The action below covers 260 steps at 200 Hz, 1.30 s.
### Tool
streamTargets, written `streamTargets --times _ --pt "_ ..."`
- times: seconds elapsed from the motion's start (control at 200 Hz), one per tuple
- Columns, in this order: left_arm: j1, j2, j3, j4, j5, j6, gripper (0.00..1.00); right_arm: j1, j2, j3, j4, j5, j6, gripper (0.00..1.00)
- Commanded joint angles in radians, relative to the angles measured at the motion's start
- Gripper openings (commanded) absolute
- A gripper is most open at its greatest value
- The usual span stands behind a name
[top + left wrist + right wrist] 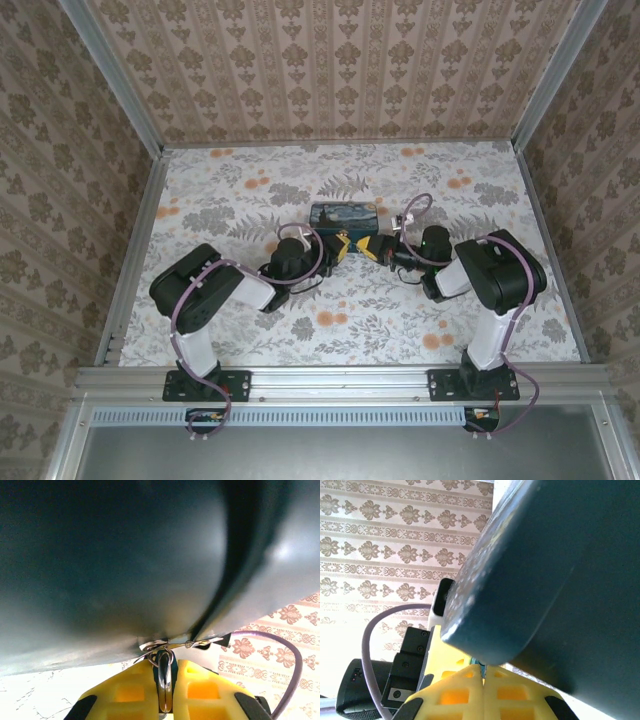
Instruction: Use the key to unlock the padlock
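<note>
The big dark-blue box (110,560) sits so close that it blocks nearly everything behind it. Under its edge, the left claw (165,665) is squeezed tight on the small padlock with its shiny metal shackle. The right claw (482,672) is pinched tight too, on the thin key. Only a speck of the tiny blue-teal padlock (480,663) peeks out past its tips. Both claws meet just in front of the box on the flowery tabletop (250,180).

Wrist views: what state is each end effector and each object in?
Left end effector: shut on the padlock.
Right end effector: shut on the key, a teal sliver at its tips.
Padlock: locked or unlocked, cannot tell.
Box: resting on the table, lid state hidden.
</note>
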Motion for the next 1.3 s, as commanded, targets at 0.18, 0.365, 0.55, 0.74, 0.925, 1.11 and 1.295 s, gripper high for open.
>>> streamTargets --times 0.18,0.365,0.55,0.74,0.925,1.11,1.295 --pt "-0.071 -0.1 0.087 0.17 0.164 -0.014 0.0 0.02 -0.01 0.028 -0.006 0.104 0.104 0.0" --pt "-0.073 -0.118 0.091 0.169 0.165 -0.009 0.0 0.014 0.025 0.068 -0.005 0.065 0.11 0.0" --pt "-0.073 -0.118 0.082 0.17 0.165 -0.003 0.0 0.019 0.093 0.124 0.002 -0.007 0.128 0.0" --pt "-0.074 -0.11 0.076 0.17 0.169 0.01 0.0 0.029 0.113 0.124 0.004 0.016 0.223 0.0" --pt "-0.074 -0.104 0.093 0.17 0.202 0.021 0.0 0.028 0.153 0.174 -0.005 -0.029 0.197 0.0" --pt "-0.075 -0.095 0.099 0.171 0.213 -0.005 0.0 0.022 0.145 0.208 -0.062 -0.121 -0.063 0.0" --pt "-0.076 -0.091 0.11 0.171 0.222 -0.043 0.0 0.016 0.15 0.233 -0.103 -0.198 -0.182 0.0"
